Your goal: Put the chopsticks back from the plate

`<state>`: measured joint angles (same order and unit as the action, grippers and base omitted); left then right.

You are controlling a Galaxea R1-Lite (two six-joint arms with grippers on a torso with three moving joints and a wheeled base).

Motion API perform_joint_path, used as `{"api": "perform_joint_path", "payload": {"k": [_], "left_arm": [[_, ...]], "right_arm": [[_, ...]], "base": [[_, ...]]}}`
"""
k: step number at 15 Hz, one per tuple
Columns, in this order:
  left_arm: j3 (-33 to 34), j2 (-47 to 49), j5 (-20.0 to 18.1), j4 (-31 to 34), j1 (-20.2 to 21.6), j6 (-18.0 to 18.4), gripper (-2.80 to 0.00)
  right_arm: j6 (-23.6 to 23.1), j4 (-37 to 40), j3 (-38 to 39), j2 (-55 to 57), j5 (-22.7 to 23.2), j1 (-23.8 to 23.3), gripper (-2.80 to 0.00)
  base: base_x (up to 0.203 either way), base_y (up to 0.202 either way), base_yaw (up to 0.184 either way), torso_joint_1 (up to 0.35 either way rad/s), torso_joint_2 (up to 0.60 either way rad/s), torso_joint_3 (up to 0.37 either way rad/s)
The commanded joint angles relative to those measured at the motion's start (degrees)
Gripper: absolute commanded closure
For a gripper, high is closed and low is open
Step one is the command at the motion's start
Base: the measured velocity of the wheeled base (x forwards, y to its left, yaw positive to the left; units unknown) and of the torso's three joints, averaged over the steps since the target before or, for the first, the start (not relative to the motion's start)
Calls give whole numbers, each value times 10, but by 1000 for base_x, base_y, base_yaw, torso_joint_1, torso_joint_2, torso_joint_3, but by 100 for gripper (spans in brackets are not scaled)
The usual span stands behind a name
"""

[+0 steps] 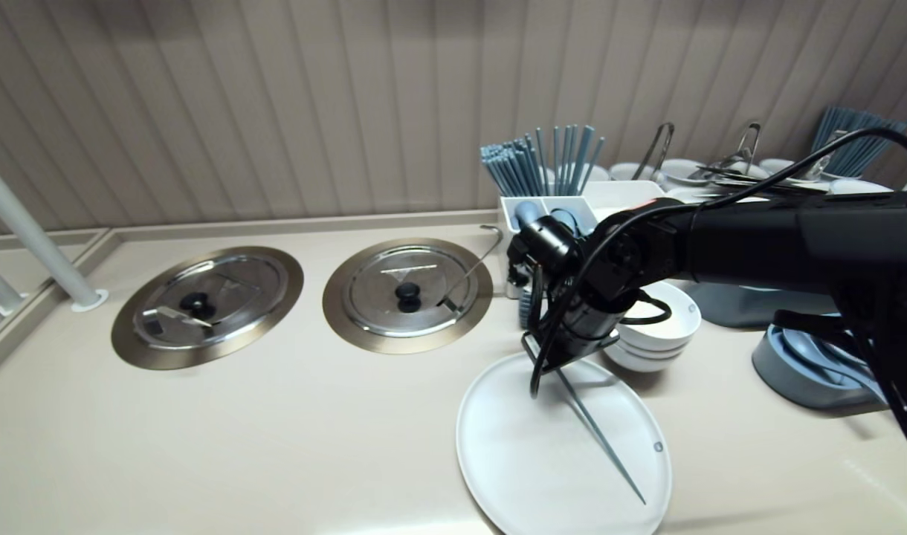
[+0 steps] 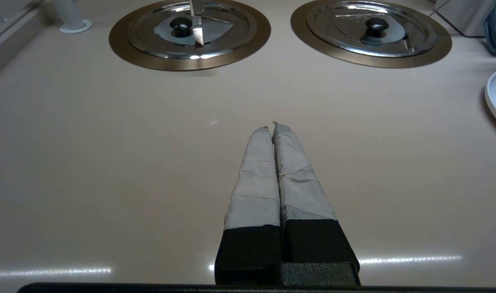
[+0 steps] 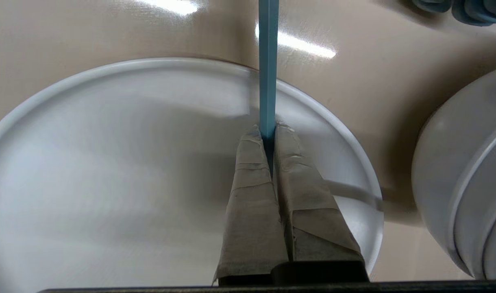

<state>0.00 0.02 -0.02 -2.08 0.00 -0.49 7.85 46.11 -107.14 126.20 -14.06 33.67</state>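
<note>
Right arm angled down over plate (image 3: 109,162), right gripper (image 3: 268,130) clenched on chopstick (image 3: 268,61), stacked bowls (image 1: 658,327) beside plate, left gripper (image 2: 272,127) closed, empty.

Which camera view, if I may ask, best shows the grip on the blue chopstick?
The right wrist view: the right tool's shut fingertips pinch the blue chopstick over the white plate. The head view shows its length across the plate; the arm hides the grip. The left wrist view shows none of it.
</note>
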Motion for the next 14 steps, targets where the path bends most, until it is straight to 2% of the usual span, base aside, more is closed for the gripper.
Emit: {"api": "perform_joint_path", "payload": {"k": [1, 7, 14], "left_arm": [[4, 0, -1, 0, 0, 0, 0], [4, 0, 0, 0, 0, 0, 0], [4, 0, 0, 0, 0, 0, 0]], "right_arm": [[1, 7, 1, -12, -1, 0, 0], [1, 15, 0, -34, -1, 1, 0], [25, 22, -42, -184, 0, -8, 0]], "base": [[0, 0, 0, 0, 0, 0], [0, 0, 0, 0, 0, 0], [0, 0, 0, 0, 0, 0]]}}
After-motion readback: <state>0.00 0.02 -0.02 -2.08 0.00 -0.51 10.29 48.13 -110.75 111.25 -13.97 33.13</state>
